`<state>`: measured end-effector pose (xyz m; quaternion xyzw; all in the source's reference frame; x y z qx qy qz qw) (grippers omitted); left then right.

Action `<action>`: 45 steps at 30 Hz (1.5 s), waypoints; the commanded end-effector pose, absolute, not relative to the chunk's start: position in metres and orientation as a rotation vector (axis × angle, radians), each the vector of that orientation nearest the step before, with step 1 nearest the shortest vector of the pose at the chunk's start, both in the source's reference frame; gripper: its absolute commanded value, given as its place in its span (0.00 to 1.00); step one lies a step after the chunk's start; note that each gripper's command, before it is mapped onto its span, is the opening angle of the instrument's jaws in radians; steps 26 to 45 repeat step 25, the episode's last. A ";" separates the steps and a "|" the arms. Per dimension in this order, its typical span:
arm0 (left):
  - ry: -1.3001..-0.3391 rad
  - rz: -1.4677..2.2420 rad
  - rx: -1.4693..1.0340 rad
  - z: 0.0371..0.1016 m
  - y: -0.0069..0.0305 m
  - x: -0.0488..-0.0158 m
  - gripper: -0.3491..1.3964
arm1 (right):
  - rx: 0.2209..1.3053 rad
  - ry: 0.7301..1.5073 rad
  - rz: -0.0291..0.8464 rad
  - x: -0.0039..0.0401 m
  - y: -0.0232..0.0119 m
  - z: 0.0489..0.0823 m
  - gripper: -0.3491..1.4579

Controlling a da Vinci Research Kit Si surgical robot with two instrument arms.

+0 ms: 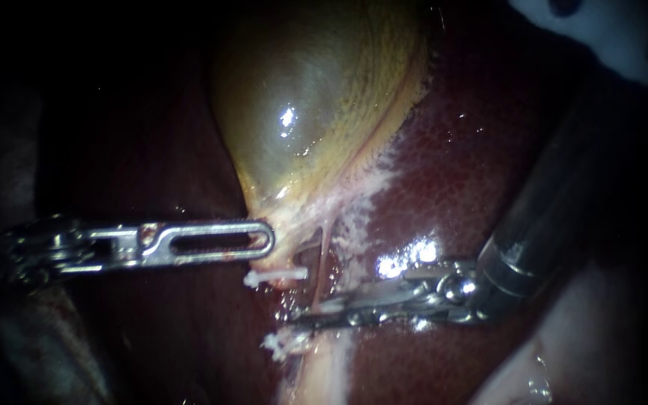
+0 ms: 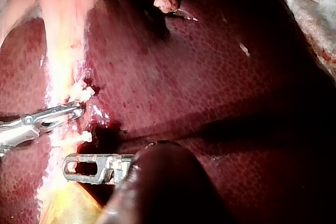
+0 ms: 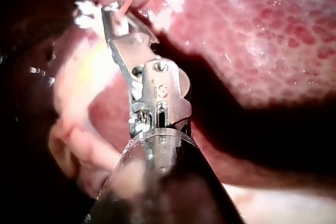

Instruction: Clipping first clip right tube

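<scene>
The right tube (image 1: pixel 325 251), a thin pinkish strand, runs down from the gallbladder's neck to the right instrument (image 1: pixel 305 315), whose slim jaws reach in across the liver (image 1: pixel 459 165) and are closed around the strand from two sides. A small white piece shows between those jaws where the strand meets them; it may be a clip, though glare makes this hard to confirm. In the right wrist view the same fine tube crosses the very tips of the jaws. Just beside the tube, toward the left instrument, a white clip (image 1: pixel 275 276) lies crosswise on the neighbouring pale strand, and a second white clip (image 1: pixel 285 343) sits lower down on the whitish tissue, past the right instrument's tips. The left instrument (image 1: pixel 264 241), with a long slotted jaw, comes in level from the left, and its jaws are clamped on the pale tissue at the neck of the gallbladder (image 1: pixel 316 97). The gallbladder itself is a glossy yellow-green sac lying above both instruments against the dark red liver.
</scene>
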<state>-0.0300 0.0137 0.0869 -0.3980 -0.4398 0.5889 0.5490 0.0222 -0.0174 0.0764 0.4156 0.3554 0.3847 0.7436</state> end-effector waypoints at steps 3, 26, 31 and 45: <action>-1.041 1.394 -0.943 0.0869 0.0137 -0.0301 0.00 | 0.907 0.770 0.838 0.0222 -0.0176 0.0767 0.00; -1.040 1.394 -0.943 0.0869 0.0136 -0.0301 0.00 | 0.902 0.762 0.834 0.0223 -0.0180 0.0771 0.00; -1.040 1.394 -0.943 0.0869 0.0136 -0.0301 0.00 | 0.902 0.762 0.834 0.0223 -0.0180 0.0771 0.00; -1.040 1.394 -0.943 0.0869 0.0136 -0.0301 0.00 | 0.902 0.762 0.834 0.0223 -0.0180 0.0771 0.00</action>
